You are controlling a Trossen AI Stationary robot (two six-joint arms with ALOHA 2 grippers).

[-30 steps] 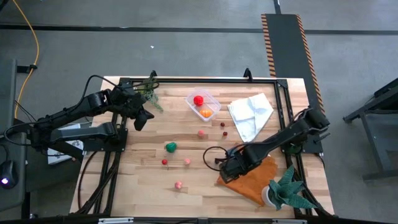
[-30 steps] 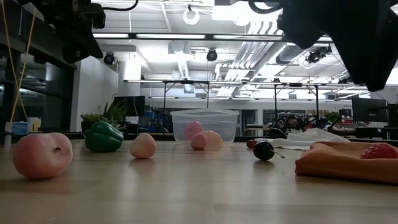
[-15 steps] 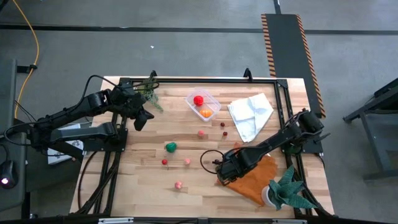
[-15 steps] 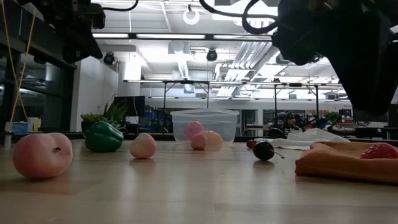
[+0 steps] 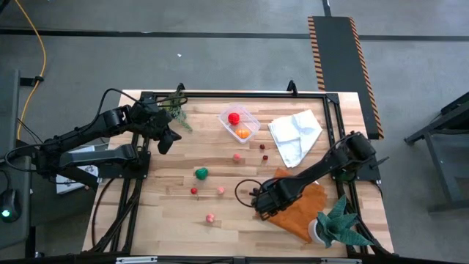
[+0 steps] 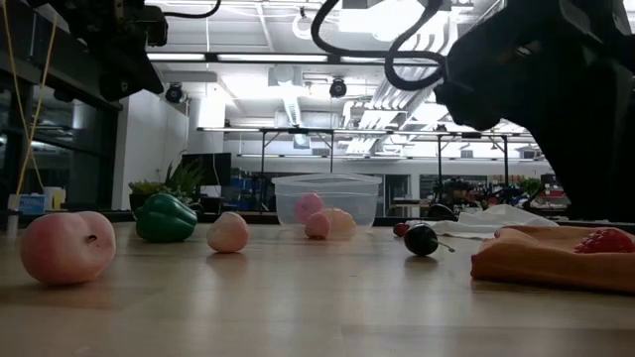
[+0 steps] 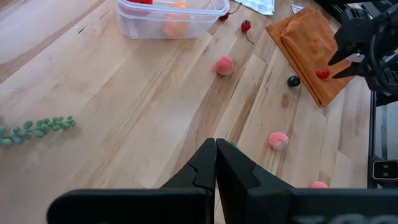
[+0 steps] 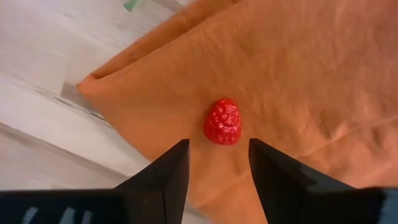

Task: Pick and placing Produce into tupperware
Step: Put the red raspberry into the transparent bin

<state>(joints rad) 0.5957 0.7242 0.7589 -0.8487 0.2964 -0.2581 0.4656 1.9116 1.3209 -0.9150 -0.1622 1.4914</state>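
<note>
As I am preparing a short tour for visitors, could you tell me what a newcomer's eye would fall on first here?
Probably the right gripper, jaws open just above a red raspberry lying on the orange cloth at the table's near right. Next, the clear tupperware at the far middle, already holding a red and an orange piece. The left gripper waits shut, raised at the far left.

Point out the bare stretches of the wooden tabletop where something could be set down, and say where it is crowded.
Bare wood lies along the near edge of the wooden tabletop, left of the orange cloth, and between the green plant sprig and the green toy pepper. It is crowded around the clear plastic container, the white cloth and the small scattered fruits.
</note>
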